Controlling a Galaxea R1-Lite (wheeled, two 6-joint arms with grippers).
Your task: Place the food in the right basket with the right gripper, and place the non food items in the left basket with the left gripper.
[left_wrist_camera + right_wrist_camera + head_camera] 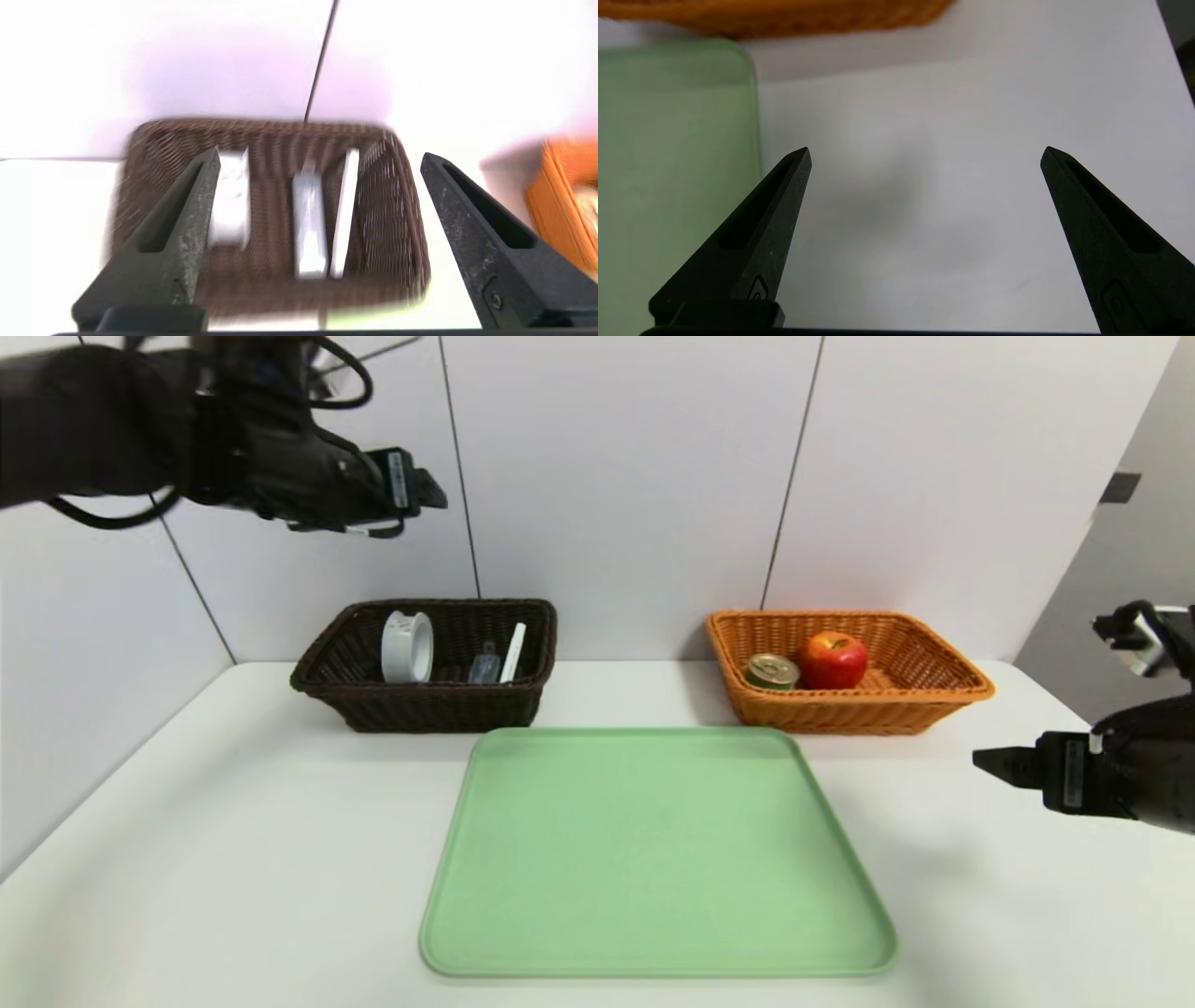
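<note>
tray [653, 849] front-centre | left basket [322, 695] behind-left | right basket [934, 705] behind-right, apple [834, 659] inside

Two baskets sitting on the table [233, 859]: one dark brown basket [322, 677], one orange basket [943, 677]. Brown one holding three items: one tape roll [407, 647], one small clear bottle [485, 665], one white stick [513, 653]. Orange one holding two: one apple [833, 659], one can [772, 671]. One green tray [653, 849] lying in front.

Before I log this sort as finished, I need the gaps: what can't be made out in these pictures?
- Small clear item in the dark basket: too small in the head view, blurred in the left wrist view.
- Can label: too small in the head view.
- Orange basket: cut off by the edge in both wrist views.
- Right pincer: its opening shows only in the right wrist view.
</note>
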